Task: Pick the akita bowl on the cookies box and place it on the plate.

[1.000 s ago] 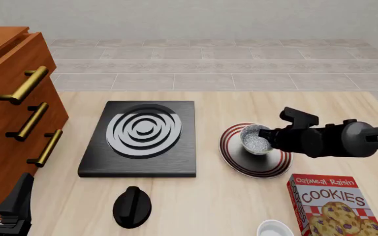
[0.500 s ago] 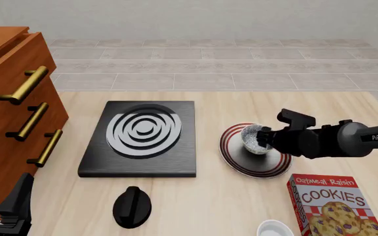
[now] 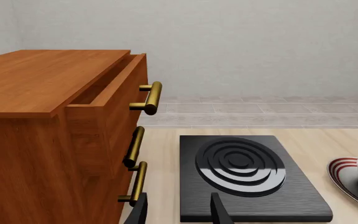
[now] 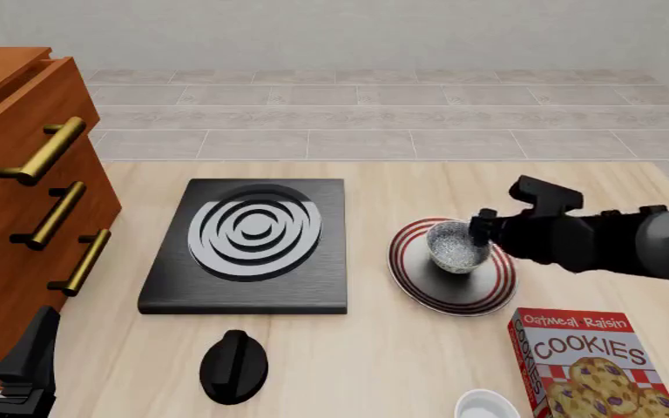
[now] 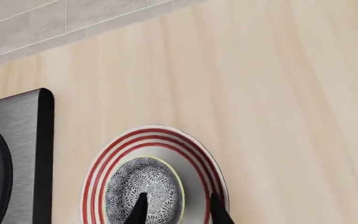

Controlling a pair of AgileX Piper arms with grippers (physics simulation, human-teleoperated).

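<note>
- The akita bowl (image 4: 458,246) stands upright on the plate (image 4: 418,284), toward the far side of the plate's centre and inside the red rings. It sits well apart from the cookies box (image 4: 588,362), which lies at the near right of the table (image 4: 428,187).
- Judged from this layout, the placement step is essentially complete; what remains is for the right arm to clear the bowl.
- The right gripper (image 5: 177,209) is parted. In the right wrist view its two dark fingertips straddle one side of the bowl's rim, one tip over the speckled interior and the other outside the wall, over the plate.
- Whether either tip touches the rim cannot be told from these views; the gap looks wider than the wall, so the bowl appears released rather than clamped.
- The straddle suits a rim pinch: a deep, narrow bowl offers its wall, not its full width, to a small jaw.
- A lateral move risks dragging the bowl off-centre, so a straight lift is the safer exit.
- The left gripper (image 3: 179,209) is open and holds nothing. It is parked at the near left, next to the wooden drawer cabinet (image 4: 21,200), pointing toward the black stove (image 4: 251,244).
</note>
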